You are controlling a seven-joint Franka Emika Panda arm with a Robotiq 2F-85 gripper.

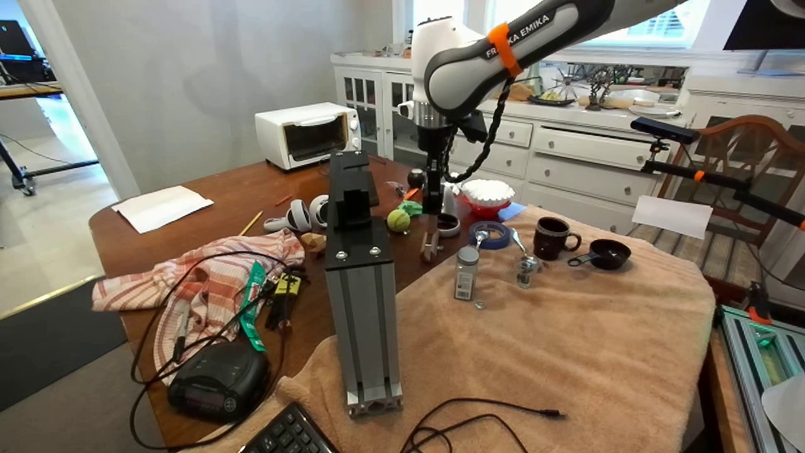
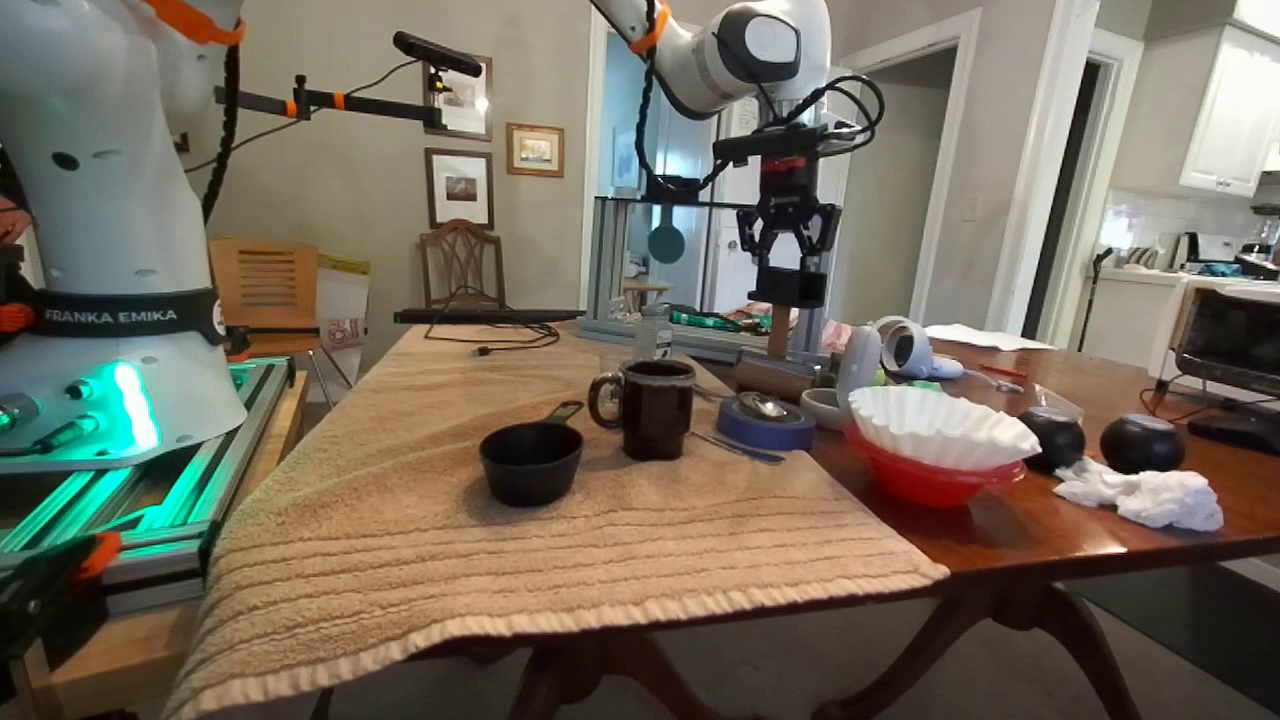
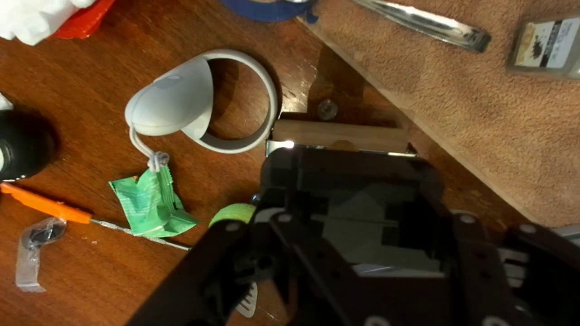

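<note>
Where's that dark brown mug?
In an exterior view, the mug stands right of centre on the tan towel, between the blue tape roll and the black measuring cup.

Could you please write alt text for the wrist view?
Black gripper above a wooden table, near a brown bar; its grip is unclear. Left lie a white controller, green wrapper and orange-handled tool; upper right, a tan towel.
</note>
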